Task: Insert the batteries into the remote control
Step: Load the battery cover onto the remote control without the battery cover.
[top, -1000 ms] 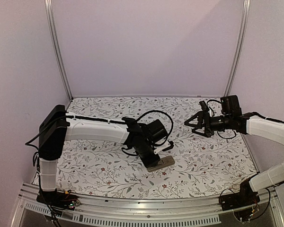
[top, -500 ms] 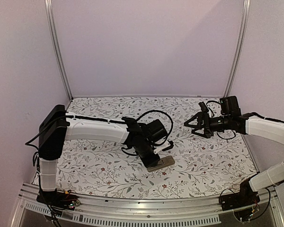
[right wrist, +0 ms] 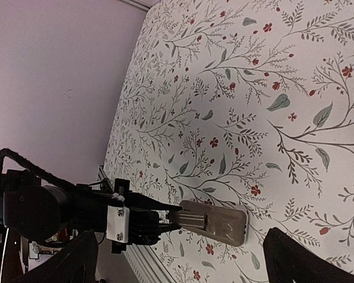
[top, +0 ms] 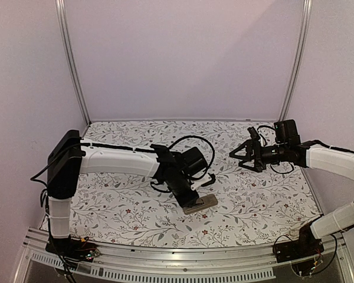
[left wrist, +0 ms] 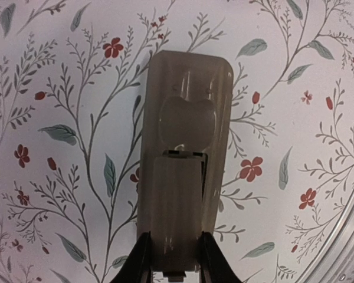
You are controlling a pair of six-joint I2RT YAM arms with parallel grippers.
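Observation:
The remote control (top: 205, 203) lies back up on the flowered table, a tan-grey bar, also in the left wrist view (left wrist: 189, 100) and the right wrist view (right wrist: 227, 223). A flat grey cover piece (left wrist: 176, 206) sits over its battery bay, slightly off its seat, with a narrow gap at its top and right edge. My left gripper (top: 189, 197) is shut on the cover's sides at the remote's near end (left wrist: 176, 264). My right gripper (top: 239, 154) is open and empty, held above the table at the right. The batteries are not in view.
The flowered table (top: 124, 212) ends at a metal rail (top: 177, 259) along the front. Pale walls with metal posts (top: 71, 65) close the back and sides. A black cable (top: 194, 141) loops over the left wrist.
My left gripper has not moved. The right gripper has not moved. The remote has not moved.

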